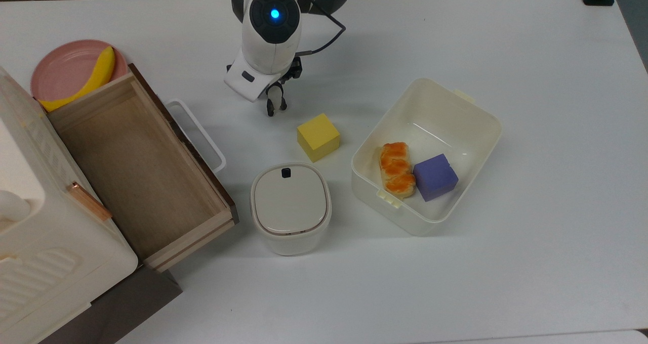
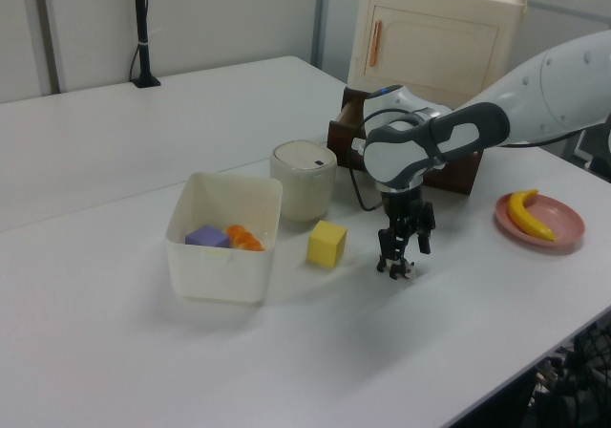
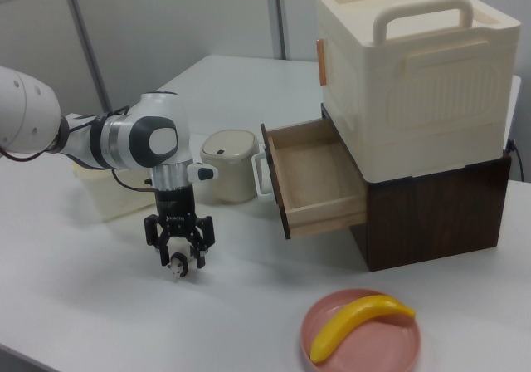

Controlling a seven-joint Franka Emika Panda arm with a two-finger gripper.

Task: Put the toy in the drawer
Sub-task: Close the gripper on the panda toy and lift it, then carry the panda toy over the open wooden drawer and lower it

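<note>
White table: hand (open) straddles toy.

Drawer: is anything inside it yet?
No, in the top view the drawer is open with only its bare wood floor showing, and the toy is on the table under the gripper.

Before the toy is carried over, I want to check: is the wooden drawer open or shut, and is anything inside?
Open and empty: the drawer is pulled out, its bare wood floor showing.

White arm, black tool
</note>
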